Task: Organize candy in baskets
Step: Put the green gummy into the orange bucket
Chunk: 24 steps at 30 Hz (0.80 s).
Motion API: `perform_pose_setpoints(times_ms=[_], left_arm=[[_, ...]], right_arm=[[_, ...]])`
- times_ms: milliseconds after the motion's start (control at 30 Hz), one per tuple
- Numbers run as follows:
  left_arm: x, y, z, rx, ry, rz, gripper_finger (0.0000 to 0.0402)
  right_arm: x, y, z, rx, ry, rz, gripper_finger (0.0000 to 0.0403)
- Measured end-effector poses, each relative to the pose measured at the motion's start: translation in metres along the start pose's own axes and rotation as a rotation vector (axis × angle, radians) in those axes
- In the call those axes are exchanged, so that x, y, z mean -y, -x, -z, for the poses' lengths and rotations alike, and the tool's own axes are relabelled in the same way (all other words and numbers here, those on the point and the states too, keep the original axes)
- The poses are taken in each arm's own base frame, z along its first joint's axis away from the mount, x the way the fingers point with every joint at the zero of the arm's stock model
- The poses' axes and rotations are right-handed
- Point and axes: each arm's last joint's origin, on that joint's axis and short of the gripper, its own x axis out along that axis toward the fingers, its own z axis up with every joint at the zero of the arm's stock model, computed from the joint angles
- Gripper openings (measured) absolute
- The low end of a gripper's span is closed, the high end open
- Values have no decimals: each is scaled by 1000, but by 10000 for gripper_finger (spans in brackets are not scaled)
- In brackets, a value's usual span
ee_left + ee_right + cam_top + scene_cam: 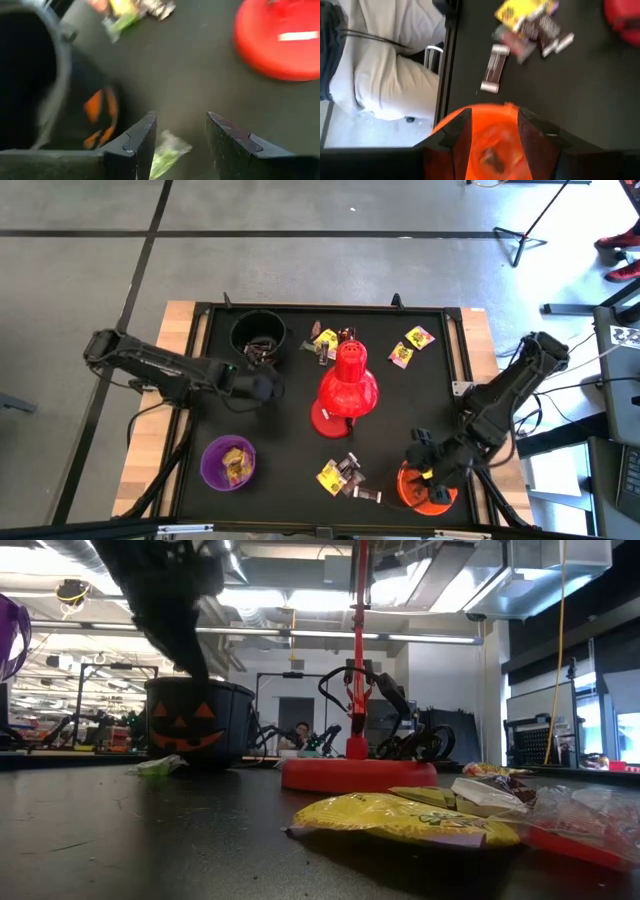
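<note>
Sorting candy into three buckets on a black desk [430, 395], lamp [347, 385] parked in the middle. Right gripper [432, 470] hovering right over the orange bucket [425, 490] at the near right corner; jaws standing apart with nothing between them, and in the right wrist view a dark piece [492, 156] sitting inside the bucket directly below the gap, so probably just a drop-off. Left gripper [268, 388] hanging just beside the black bucket [257, 335], on its near side; jaws parted about halfway, empty, with a greenish wrapper [167, 155] lying on the desk right under them, slightly toward one finger. Purple bucket [228, 462] at near left, already holding yellow packs. Leftover candy in three spots: a near pile [345, 477] of yellow pack plus dark bars just left of the orange bucket, a far cluster [325, 342] between black bucket and lamp, and two yellow packs [410, 346] at far right. Key relation for the next grab, guessing here: near pile lying close to the right gripper, toward the desk's middle, so right arm clearly nearer than left. Loose dark bar [492, 75] there lying with its long axis pointing roughly toward the orange bucket, so probably needing jaws turned across its width. Left arm better placed for the wrapper under it and the far cluster.
</note>
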Motion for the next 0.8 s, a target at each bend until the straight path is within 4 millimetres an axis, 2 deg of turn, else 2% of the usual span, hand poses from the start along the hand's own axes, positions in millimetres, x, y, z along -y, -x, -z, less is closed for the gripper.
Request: perform_pose_setpoints(times_ms=[200, 333, 533, 800], left_arm=[[-24, -22, 0, -87, 106, 25, 159], [-34, -40, 11, -115, 148, -2, 159], [-38, -59, 25, -100, 223, -19, 159], [-30, -61, 33, -97, 255, 10, 159]], right_arm=[[15, -2, -22, 106, 101, 19, 154], [23, -2, -34, 181, 167, 50, 154], [26, 1, -50, 314, 281, 94, 154], [25, 4, -60, 432, 408, 153, 154]])
